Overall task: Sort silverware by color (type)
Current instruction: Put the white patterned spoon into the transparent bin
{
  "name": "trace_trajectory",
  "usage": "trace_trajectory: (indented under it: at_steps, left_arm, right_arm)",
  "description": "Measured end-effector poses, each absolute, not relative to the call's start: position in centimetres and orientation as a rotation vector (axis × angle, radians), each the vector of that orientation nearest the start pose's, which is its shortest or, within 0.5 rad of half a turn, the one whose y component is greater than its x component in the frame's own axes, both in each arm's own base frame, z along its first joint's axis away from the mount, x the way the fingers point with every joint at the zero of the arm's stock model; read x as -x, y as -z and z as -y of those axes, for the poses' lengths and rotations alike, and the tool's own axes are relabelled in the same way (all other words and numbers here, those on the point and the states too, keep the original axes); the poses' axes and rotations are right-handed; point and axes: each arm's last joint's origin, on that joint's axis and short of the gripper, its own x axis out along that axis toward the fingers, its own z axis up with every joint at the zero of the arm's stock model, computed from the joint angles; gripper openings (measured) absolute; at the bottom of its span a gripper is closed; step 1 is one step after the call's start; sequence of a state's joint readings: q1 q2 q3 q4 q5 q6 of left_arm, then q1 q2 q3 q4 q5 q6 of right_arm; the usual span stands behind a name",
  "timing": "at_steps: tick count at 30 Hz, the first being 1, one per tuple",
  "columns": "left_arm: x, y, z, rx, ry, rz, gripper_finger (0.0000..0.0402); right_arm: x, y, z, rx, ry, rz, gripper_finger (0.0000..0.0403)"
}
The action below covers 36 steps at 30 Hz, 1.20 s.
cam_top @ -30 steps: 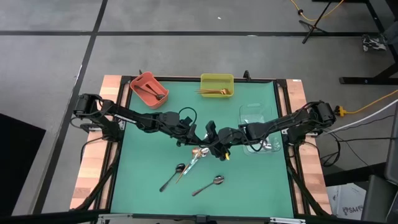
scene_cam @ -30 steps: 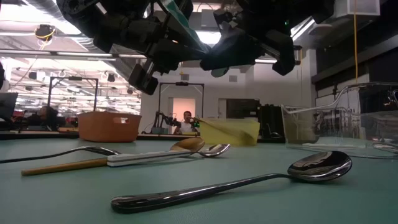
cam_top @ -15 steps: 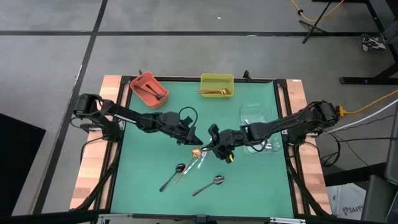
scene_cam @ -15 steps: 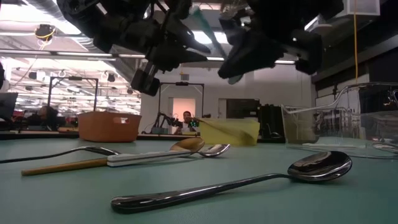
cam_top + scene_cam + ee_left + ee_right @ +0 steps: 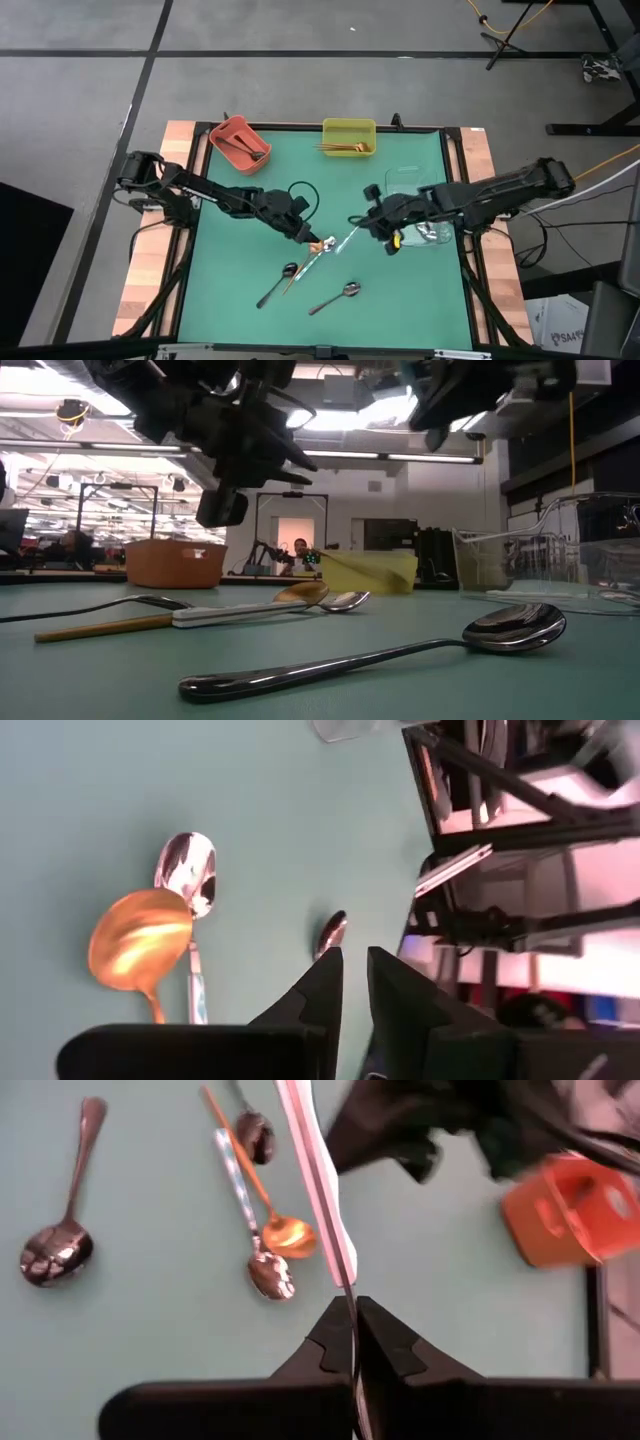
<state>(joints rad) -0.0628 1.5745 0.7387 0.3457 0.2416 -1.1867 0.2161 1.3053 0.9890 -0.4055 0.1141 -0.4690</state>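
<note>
Looking across your green tabletop (image 5: pixel 240 270), the right gripper (image 5: pixel 372 219) had its fingers clamped on a pale-handled utensil (image 5: pixel 316 1175), held in the air with the handle jutting past the fingertips. Your left gripper (image 5: pixel 307 238) hovered with fingers slightly apart over the gold spoon (image 5: pixel 138 936) and a silver spoon (image 5: pixel 188 871). The held utensil's head was hidden. Behind stood an orange bin (image 5: pixel 238 143) and a yellow bin (image 5: pixel 349 136).

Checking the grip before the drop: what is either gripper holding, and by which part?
The right gripper pinches a pale-handled utensil at one end of its handle; which piece cannot be told. The left gripper holds nothing.
</note>
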Motion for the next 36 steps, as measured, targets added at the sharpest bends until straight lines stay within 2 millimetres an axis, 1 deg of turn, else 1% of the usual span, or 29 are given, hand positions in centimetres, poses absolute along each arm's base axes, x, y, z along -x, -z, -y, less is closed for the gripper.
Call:
trace_trajectory:
  at_steps: [8,14,19,25,34,36]
  left_arm:
    - [-31.0,-17.6,3.7,1.022,-0.071,-0.625,0.0045]
    - [-30.8,-17.4,4.2,0.922,-0.094,-0.619,0.0045]
    - [-30.8,-17.4,4.5,0.867,-0.097,-0.607,0.0045]
    - [-30.8,-17.4,4.7,0.805,-0.079,-0.605,0.0045]
    - [-30.8,-17.4,4.7,0.795,-0.076,-0.604,0.0045]
    - [-30.8,-17.4,4.7,0.795,-0.076,-0.604,0.0045]
  right_arm:
    - [-22.7,-30.5,-4.4,0.380,-0.121,-0.690,0.0001]
    - [-20.2,-31.4,-3.8,0.233,-0.017,-0.725,0.0001]
    - [-18.8,-31.3,-3.4,0.119,0.036,-0.787,0.0001]
    - [-17.7,-30.6,-3.2,0.007,0.113,-0.900,0.0001]
    - [-16.0,-29.6,-2.7,-0.171,0.317,-1.069,0.0001]
    - [-15.8,-29.4,-2.7,-0.223,0.366,-1.078,0.0001]
